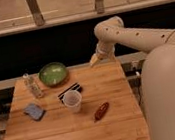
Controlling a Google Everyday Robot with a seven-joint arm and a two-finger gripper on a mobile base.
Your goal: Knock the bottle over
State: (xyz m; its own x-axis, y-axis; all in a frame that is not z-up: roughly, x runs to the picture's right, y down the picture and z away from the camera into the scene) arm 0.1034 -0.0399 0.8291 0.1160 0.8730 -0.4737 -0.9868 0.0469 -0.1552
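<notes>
The bottle [32,86] is small, slim and clear with a ribbed body and pale cap. It stands upright near the far left of the wooden table [115,120], just left of a green bowl [53,73]. My gripper [95,59] hangs at the end of the white arm [125,32] over the table's far edge, right of the bowl and well to the right of the bottle. It touches nothing.
A translucent white cup [72,100] stands mid-table. A dark flat packet [70,91] lies behind it. A blue sponge [34,112] lies at the left. A reddish-brown oblong item [101,110] lies right of the cup. My white body [171,95] fills the right side.
</notes>
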